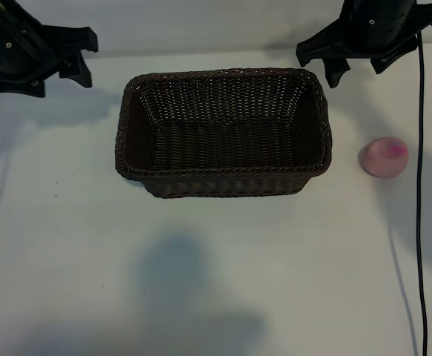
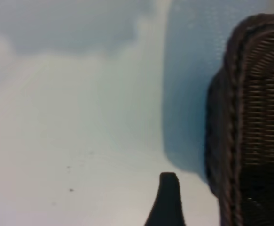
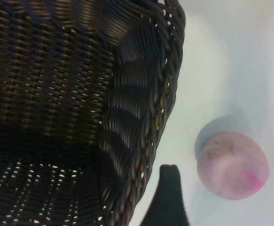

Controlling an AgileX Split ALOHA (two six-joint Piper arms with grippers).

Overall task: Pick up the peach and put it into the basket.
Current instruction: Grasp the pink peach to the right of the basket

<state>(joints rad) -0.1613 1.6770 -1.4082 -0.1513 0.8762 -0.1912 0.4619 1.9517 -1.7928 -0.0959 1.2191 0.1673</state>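
**Peach on the tabletop, basket empty, both grippers spread and holding nothing**

Peach (image 1: 384, 156): small, round, matte, pale pink, with a brighter magenta blotch on one side. The right wrist view shows the same fruit (image 3: 231, 165) with faint darker mottling on the skin. It sits on the white tabletop (image 1: 67, 252) near the right edge, just beside the basket's right end but clear of it, a strip of bare surface between the two.

Basket (image 1: 223, 133): rectangular, dark brown wicker, deep body, braided rim, no handles. It stands at the middle of the tabletop toward the far edge, and its woven floor holds nothing.

Right gripper (image 1: 361, 53): at the far right corner, above the surface, behind the basket's right end and behind the peach. Fingers stand wide apart, nothing between them, touching neither fruit nor wicker. In its own wrist view one dark fingertip (image 3: 168, 197) shows between the basket rim (image 3: 151, 113) and the peach.

Left gripper (image 1: 41, 63): at the far left corner, off the basket's left end, fingers likewise spread and empty. Its wrist view shows one fingertip (image 2: 167, 200) over bare tabletop beside the basket wall (image 2: 249, 122).

A black cable (image 1: 420, 185) runs down along the right edge.
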